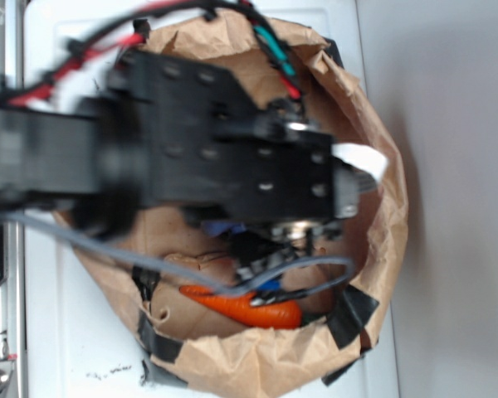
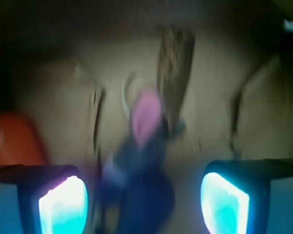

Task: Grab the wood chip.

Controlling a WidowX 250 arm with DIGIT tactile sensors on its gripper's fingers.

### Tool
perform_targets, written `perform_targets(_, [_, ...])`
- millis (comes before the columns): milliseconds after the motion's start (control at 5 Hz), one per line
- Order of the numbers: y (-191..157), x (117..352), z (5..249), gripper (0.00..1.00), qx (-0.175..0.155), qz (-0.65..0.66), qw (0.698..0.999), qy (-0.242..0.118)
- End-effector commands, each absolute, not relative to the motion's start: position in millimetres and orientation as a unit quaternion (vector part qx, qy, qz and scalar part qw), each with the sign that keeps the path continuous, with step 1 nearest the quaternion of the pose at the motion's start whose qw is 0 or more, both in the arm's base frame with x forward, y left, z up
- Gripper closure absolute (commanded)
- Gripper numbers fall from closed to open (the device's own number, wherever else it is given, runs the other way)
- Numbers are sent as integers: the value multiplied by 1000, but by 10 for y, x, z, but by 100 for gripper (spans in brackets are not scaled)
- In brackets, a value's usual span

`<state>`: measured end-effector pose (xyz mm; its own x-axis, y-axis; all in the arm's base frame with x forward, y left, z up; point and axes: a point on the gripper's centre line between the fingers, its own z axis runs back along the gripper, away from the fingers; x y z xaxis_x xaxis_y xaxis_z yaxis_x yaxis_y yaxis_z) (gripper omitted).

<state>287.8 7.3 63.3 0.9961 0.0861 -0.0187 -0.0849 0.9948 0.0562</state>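
In the exterior view, the black robot arm (image 1: 149, 149) reaches in from the left edge and fills the upper middle of the frame, blurred, with red, black and green cables looping over its top. It hangs over a crumpled brown paper bag (image 1: 382, 166) whose rolled rim forms a rough ring, patched with strips of black tape (image 1: 349, 319) along the lower edge. The bag sits on a white table (image 1: 66, 348). Below the arm, in the lower middle of the frame, an orange carrot (image 1: 249, 311) lies on the paper floor, smooth and tapered, partly crossed by a grey cable. The gripper is hidden under the arm's body here, so this view does not tell how the fingers stand, and the wood chip cannot be made out.

In the wrist view, the picture is heavily blurred. The two fingers (image 2: 63, 202) show at the lower left and lower right corners, dark with glowing cyan pads, spread wide apart; the gripper (image 2: 144, 200) holds nothing between them. The wood chip (image 2: 175, 73) stands in the upper middle of the frame, a long, rough, brown, fibrous strip lying on the tan paper, well ahead of the fingers. Just below and left of it lies a plush bunny (image 2: 141, 161), grey-blue and soft, with a pink ear (image 2: 146, 119) touching or overlapping the chip's lower end. The carrot (image 2: 14, 139) shows as a rounded orange shape at the left edge.
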Motion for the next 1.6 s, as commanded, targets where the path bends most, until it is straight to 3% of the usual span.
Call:
perform_targets(0, [311,3437,384,0,29,50,998,6])
perform_targets(200, [305,3519,289,0,43,57,997,9])
perform_targets(400, [327,3553,196,100,54,79,995,11])
perform_targets(600, [348,3529,250,100,62,83,995,-6])
perform_targets(800, [346,3422,401,100,50,82,995,-14])
perform_targets(1400, [360,2732,1068,100,-32,26,998,-52])
